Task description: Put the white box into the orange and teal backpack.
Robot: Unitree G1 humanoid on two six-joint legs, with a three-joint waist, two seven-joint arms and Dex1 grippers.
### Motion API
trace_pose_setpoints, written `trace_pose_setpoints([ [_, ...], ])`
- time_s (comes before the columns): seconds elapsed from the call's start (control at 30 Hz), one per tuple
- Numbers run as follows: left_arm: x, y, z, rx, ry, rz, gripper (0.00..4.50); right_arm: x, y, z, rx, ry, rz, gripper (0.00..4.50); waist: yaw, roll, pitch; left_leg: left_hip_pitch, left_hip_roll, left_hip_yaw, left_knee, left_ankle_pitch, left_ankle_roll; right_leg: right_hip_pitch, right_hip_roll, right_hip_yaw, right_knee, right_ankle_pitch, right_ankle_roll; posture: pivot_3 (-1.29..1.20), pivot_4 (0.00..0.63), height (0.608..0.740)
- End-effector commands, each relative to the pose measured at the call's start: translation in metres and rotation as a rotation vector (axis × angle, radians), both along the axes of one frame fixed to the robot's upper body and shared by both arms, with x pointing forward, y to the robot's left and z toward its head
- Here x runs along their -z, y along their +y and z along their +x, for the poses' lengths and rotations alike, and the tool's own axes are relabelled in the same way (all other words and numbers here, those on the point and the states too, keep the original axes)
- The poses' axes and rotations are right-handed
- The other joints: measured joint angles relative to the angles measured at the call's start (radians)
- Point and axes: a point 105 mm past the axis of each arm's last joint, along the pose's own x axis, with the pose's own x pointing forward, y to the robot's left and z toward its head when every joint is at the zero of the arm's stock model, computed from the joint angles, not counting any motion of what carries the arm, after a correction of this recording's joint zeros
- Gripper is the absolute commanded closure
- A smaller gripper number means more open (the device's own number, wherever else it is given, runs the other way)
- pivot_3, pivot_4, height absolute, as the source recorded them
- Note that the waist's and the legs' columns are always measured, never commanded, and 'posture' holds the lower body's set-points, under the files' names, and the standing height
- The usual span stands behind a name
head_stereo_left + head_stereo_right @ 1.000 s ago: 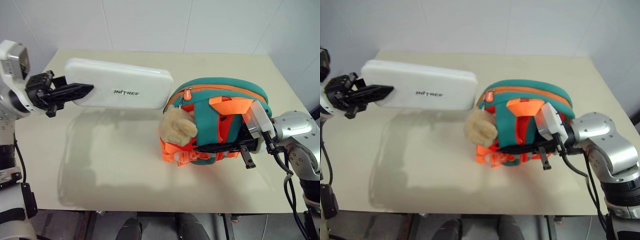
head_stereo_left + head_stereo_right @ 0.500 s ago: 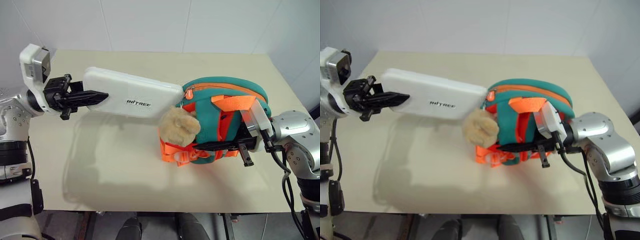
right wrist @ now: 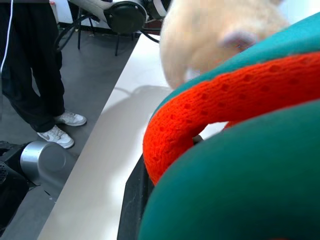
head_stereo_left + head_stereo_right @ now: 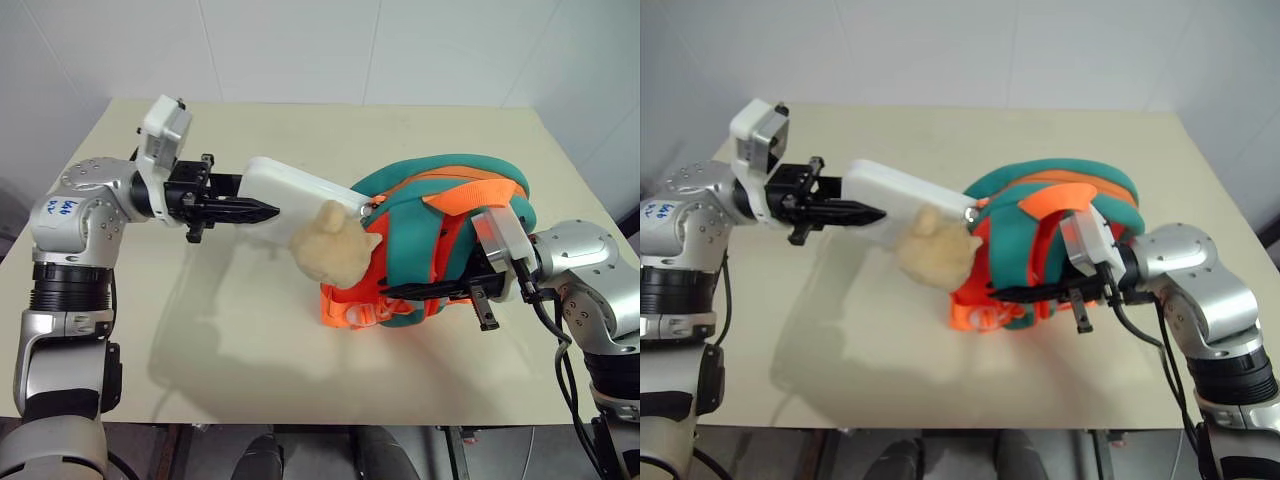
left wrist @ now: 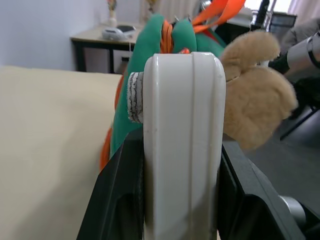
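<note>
While the box (image 4: 300, 190) hangs level off the left gripper (image 4: 262, 210), its far end is at the bag (image 4: 450, 240) mouth, apparently already tucked under the teal lip; how deep, can't tell. Left fingers are clamped across the near short end, one on each broad face; the left wrist view confirms this, box edge-on between the pads.

Handling, my read: rigid glossy shell, so it won't flex, but it's slick and held at one end with a long overhang. Expect it to pivot in the grip if the far end snags on fabric. Hold point is fine for pushing lengthwise; keep the squeeze firm, no side loads.

Bag is soft and will deform or slide when pushed. Right gripper (image 4: 440, 292) is closed on the bag's lower front, opposite the box, bracing it. Plush bear (image 4: 330, 245) sits just beneath the box near the opening and could get dragged in. Table (image 4: 250, 350) is under everything.
</note>
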Motion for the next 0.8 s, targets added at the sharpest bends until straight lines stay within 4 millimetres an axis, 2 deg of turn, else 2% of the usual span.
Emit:
trace_pose_setpoints([
  [0.03,-0.012,-0.009,-0.011,0.071,-0.067,0.025,3.17,-0.009,0.002,-0.002,-0.016,-0.052,0.010,4.03,0.001,0.000,0.000,0.000,0.000,0.000,0.000,0.000,0.000,0.000,0.000,0.000,0.000,0.000,0.000,0.00,0.150,0.740],
  [0.07,-0.012,-0.009,-0.011,0.071,-0.067,0.026,3.17,-0.009,0.002,-0.002,-0.016,-0.052,0.010,4.03,0.002,0.000,0.000,0.000,0.000,0.000,0.000,0.000,0.000,0.000,0.000,0.000,0.000,0.000,0.000,0.00,0.150,0.740],
  [0.13,-0.003,-0.041,-0.004,0.087,-0.071,0.020,3.17,-0.009,0.004,-0.002,-0.010,-0.056,0.013,4.03,0.005,0.000,0.000,0.000,0.000,0.000,0.000,0.000,0.000,0.000,0.000,0.000,0.000,0.000,0.000,0.00,0.150,0.740],
  [0.2,0.005,-0.060,-0.001,0.093,-0.065,0.031,3.17,-0.008,0.005,-0.001,-0.006,-0.058,0.015,4.03,0.019,0.000,0.000,0.000,-0.001,-0.001,0.003,0.000,0.000,0.002,-0.001,-0.001,0.000,0.000,0.000,0.00,0.150,0.740],
  [0.3,0.005,-0.071,-0.002,0.100,-0.066,0.025,3.17,-0.008,0.005,-0.001,-0.002,-0.060,0.017,4.03,0.025,0.000,0.000,0.000,-0.001,-0.001,0.006,-0.001,0.001,0.003,-0.001,-0.001,-0.001,0.001,0.002,0.00,0.150,0.740],
  [0.47,-0.001,-0.081,-0.017,0.162,-0.050,0.040,3.18,-0.007,0.006,0.000,0.005,-0.061,0.019,4.03,0.008,0.000,0.000,0.000,-0.001,0.000,0.006,-0.002,0.003,0.002,0.000,0.000,0.001,0.001,0.002,0.00,0.150,0.740],
  [0.6,0.003,-0.086,-0.020,0.164,-0.017,0.062,3.18,-0.006,0.006,0.002,0.011,-0.065,0.022,4.03,0.005,0.000,0.000,0.000,-0.001,0.000,0.006,-0.002,0.004,0.002,0.000,0.000,0.000,0.001,0.002,0.00,0.150,0.740],
  [0.8,0.019,-0.106,-0.020,0.113,0.022,0.145,3.18,-0.004,0.010,0.006,0.013,-0.068,0.029,4.03,0.006,0.000,0.000,0.000,-0.001,0.000,0.006,-0.002,0.004,0.003,0.000,0.000,0.000,0.001,0.002,0.00,0.150,0.740],
])
